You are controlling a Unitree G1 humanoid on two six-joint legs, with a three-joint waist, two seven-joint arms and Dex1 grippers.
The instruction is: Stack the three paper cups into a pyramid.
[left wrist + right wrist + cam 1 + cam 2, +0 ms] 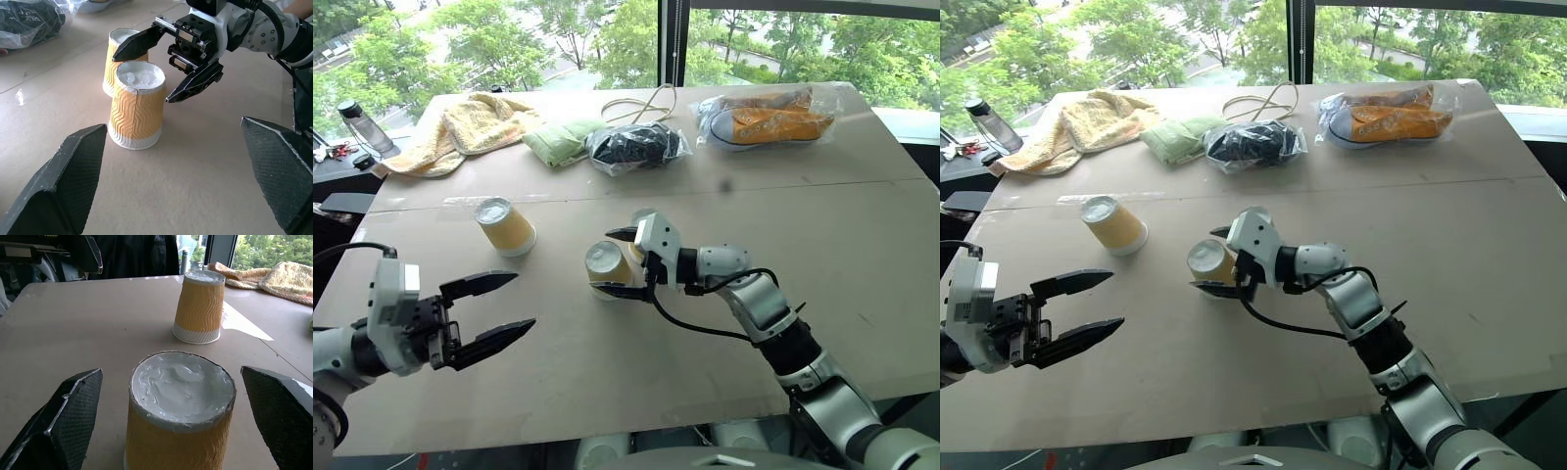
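While my right gripper [621, 262] is spreading its fingers around the near cup [605, 268], untouching, a second cup [122, 54] is standing just behind; my left gripper [497, 308] is gaping nearby.

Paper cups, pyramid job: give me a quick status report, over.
Left gripper open, holding nothing. Right gripper open around near cup, not clamped. Second cup just behind it, third cup apart; all upside down, none stacked. Nothing in the way.
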